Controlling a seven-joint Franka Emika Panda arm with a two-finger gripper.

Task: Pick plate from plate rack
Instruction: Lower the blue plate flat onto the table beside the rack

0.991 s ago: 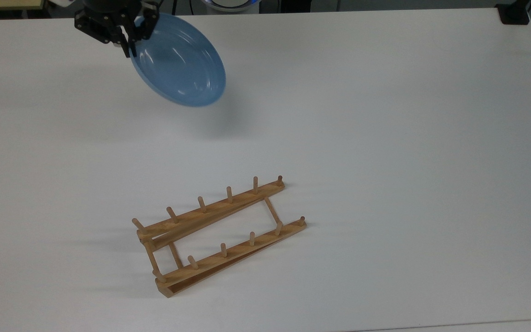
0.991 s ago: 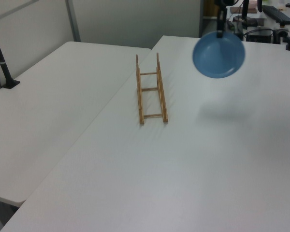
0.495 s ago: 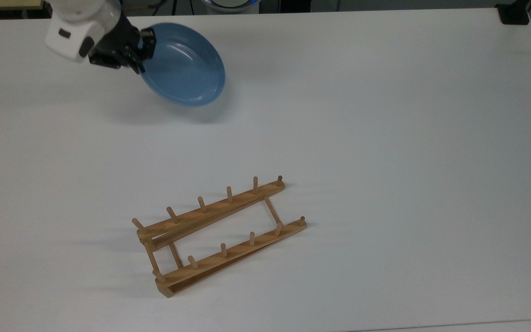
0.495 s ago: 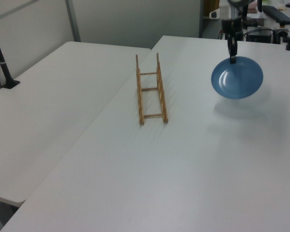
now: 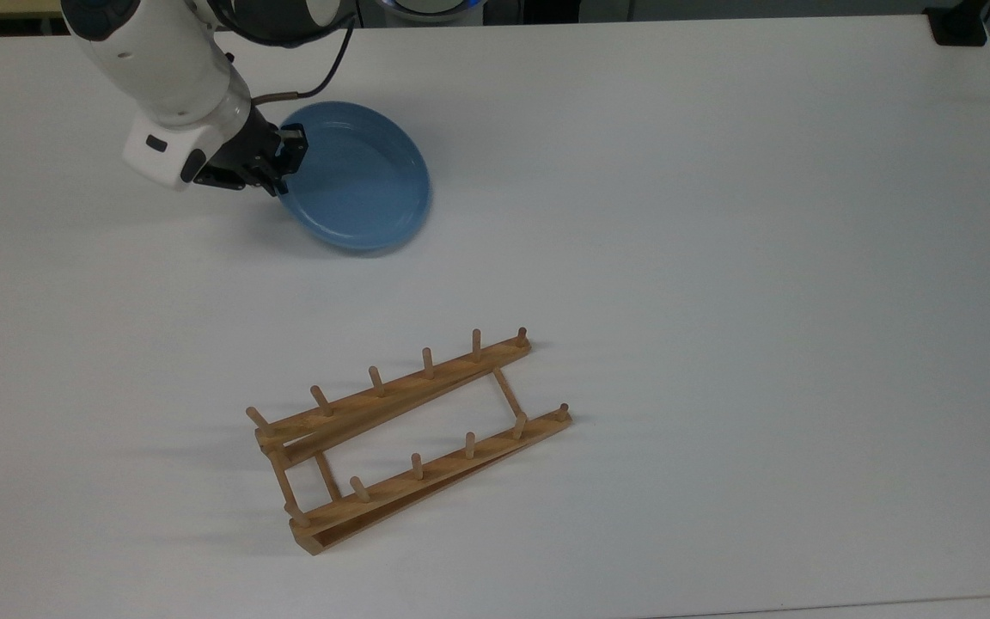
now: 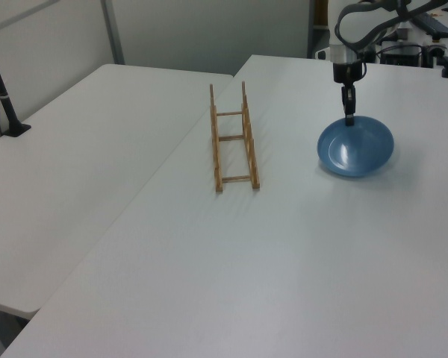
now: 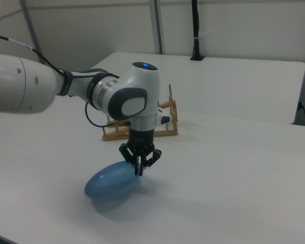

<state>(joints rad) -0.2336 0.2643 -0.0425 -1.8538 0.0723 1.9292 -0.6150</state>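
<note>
In the top view, the plate [image 5: 357, 179] sits in the upper left of the frame, lower and flatter than half a second ago, when it hung tilted with a clear shadow offset beneath it; now the shadow has closed up under its rim, so it looks to be resting on, or just shy of, the white table [image 5: 718, 258]. The gripper [image 5: 282, 172] is still pinched on the plate's rim at the top view's left edge of the dish, the fingers closed to the thickness of the rim. The plate rack [image 5: 409, 434] lies in the lower middle of the frame, well apart from the plate and with nothing between its pegs, so the picking part of the task seems done and what remains is probably only the letting go. In the left view, the plate [image 6: 355, 146] is at the upper right, a glossy light-blue round with a raised rim (a pale highlight shows on its inside), still clearly tilted with the gripper [image 6: 349, 117] coming down onto its far edge; the rack [image 6: 234, 138] stands left of it. In the right view, the plate [image 7: 112, 181] is at lower left, clearly tipped down away from the gripper [image 7: 139, 168] holding its rim, with the rack [image 7: 142, 127] behind the arm.
</note>
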